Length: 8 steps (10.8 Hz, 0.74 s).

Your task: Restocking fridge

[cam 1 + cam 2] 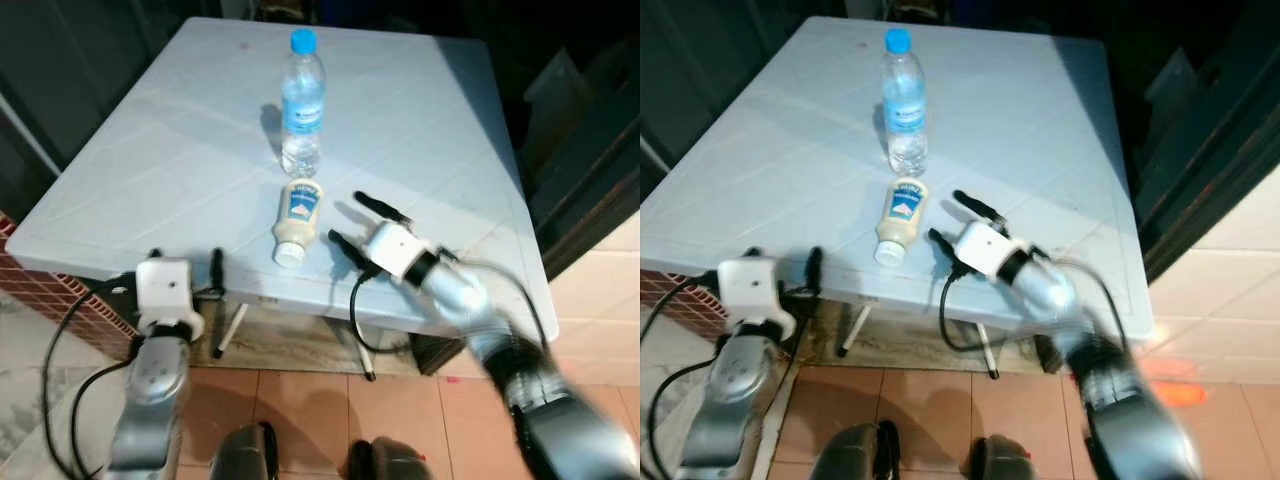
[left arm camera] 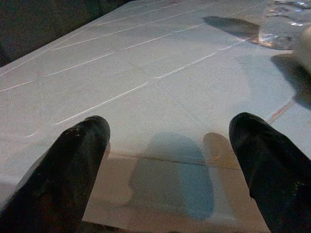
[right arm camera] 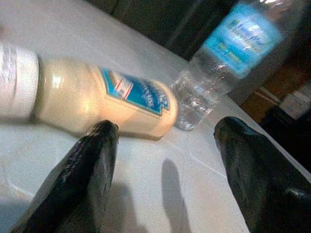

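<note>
One mayonnaise bottle [image 1: 298, 220] lies on its side on the white table [image 1: 160, 150], its white cap pointing toward the table's near edge and its base pointing toward the water bottle. Its cream body carries a blue label, clear in the right wrist view [image 3: 104, 99]. One water bottle [image 1: 302, 100] stands upright just beyond the mayonnaise bottle's base, very close to it; whether the two touch cannot be told. It is clear plastic with a blue cap and a pale blue label band.

There are two grippers. The right gripper [image 1: 360, 222] hangs low over the table just to the right of the mayonnaise bottle, its two black fingers [image 3: 82, 179] spread wide apart with nothing between them, aimed toward the bottle's side. The left gripper [image 1: 185, 262] is at the table's near edge, well to the left of the mayonnaise bottle's cap; its two fingers [image 2: 63, 179] are also spread apart and hold nothing, pointing across the bare tabletop.

The table has a pattern of faint grooved lines. Below its near edge is a floor of reddish tiles [image 1: 300, 400], and a low red-brick wall [image 1: 40, 285] lies to the table's left.
</note>
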Tool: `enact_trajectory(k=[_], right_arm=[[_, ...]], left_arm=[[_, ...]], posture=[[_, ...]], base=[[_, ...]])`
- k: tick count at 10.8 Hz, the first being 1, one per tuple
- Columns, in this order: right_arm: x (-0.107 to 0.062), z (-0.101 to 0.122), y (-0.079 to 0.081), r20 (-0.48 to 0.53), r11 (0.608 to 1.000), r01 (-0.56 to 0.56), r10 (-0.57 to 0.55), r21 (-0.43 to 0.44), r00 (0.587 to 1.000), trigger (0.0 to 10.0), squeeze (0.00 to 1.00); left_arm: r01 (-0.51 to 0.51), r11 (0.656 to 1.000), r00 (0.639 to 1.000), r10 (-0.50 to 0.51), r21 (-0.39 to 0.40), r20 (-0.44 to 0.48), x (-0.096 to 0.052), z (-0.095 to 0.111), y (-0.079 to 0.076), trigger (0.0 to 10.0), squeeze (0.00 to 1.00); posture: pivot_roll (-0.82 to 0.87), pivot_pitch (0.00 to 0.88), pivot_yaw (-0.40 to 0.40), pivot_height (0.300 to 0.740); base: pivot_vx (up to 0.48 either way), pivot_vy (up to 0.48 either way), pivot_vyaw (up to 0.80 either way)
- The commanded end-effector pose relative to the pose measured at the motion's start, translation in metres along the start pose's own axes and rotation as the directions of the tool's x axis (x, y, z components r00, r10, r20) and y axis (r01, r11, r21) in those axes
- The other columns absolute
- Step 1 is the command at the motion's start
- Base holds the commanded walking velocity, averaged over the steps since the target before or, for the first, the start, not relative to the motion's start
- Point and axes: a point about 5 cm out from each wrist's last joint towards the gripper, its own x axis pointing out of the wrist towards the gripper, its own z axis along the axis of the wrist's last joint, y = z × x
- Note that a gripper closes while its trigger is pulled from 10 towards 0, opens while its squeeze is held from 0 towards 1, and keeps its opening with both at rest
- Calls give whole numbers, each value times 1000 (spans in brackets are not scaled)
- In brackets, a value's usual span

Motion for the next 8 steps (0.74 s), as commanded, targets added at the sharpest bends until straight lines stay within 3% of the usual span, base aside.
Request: enact_trajectory(k=[1,3,5,7,8], right_arm=[[1,8,-1,26,999,27,-29,39,999,10000,1000],[-5,19,17,42,996,22,-25,89,999,10000,1000],[-8,34,40,49,998,-38,36,51,998,10000,1000],[-8,37,49,44,997,-74,74,-3,996,10000,1000],[-7,37,46,23,999,-29,30,-21,999,10000,1000]], left_arm=[[17,1000,1000,-17,-1,-16,2,-2,-2,10000,0],[44,999,999,-44,1,-7,5,1,-6,10000,0],[45,999,999,-45,0,-6,5,1,-5,10000,0],[50,999,999,-50,9,12,2,2,-6,10000,0],[52,999,999,-52,5,14,2,2,-7,10000,0]], posture=[[-2,84,45,740],[-4,77,49,740],[10,76,43,740],[13,78,40,740],[13,78,39,740]], base=[[0,480,0],[0,480,0],[0,480,0],[0,0,0],[0,0,0]])
